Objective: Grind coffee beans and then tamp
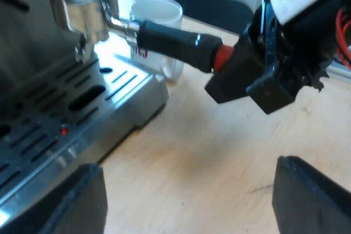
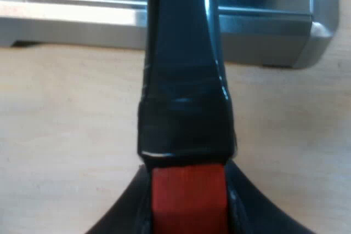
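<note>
Holder (image 1: 88, 5) sits above the machine's drip tray (image 1: 118, 89), my right tool (image 2: 188, 190) pinching its red handle end; my left tool (image 1: 186, 198) hangs spread over the bench (image 1: 208, 146).

Shiny metal holder (image 1: 85, 9): round basket, spout beneath, dark handle (image 1: 175, 45) ending in red; basket at espresso machine (image 1: 129, 89) front, above slotted steel drip tray (image 1: 49, 135); locked or loose unclear; red end (image 1: 221, 57) clamped in right gripper (image 2: 188, 206)
</note>
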Controlling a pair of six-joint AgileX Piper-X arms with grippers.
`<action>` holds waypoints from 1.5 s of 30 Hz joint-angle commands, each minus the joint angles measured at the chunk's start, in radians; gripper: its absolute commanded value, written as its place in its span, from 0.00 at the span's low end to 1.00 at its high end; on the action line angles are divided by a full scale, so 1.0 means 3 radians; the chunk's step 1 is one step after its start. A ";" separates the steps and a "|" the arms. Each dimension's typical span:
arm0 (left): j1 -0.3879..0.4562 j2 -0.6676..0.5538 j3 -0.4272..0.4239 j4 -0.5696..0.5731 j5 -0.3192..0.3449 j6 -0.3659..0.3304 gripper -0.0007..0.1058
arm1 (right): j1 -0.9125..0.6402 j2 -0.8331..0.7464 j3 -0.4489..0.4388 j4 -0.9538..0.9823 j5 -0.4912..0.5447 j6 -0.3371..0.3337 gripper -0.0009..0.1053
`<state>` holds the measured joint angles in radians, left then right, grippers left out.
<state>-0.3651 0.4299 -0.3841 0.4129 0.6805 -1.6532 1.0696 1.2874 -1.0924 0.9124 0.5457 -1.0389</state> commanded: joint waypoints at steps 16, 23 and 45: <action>-0.0014 -0.0930 -0.0040 0.0797 -0.0013 -0.0035 0.61 | 0.0652 -0.0484 0.0262 -0.0003 0.0280 0.0075 0.01; -0.0014 -0.1041 -0.0106 0.1005 -0.0110 -0.0035 0.61 | 0.0915 -0.0614 0.0381 -0.0003 0.0279 0.0002 0.01; -0.0014 -0.1041 -0.0070 0.1083 -0.0363 -0.0035 0.61 | 0.0941 -0.0621 0.0973 -0.0997 -0.0224 -0.0743 0.01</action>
<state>-0.3651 0.1222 -0.4047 0.7384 0.5840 -1.6545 1.3847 1.1173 -0.8230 0.6876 0.5080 -1.2563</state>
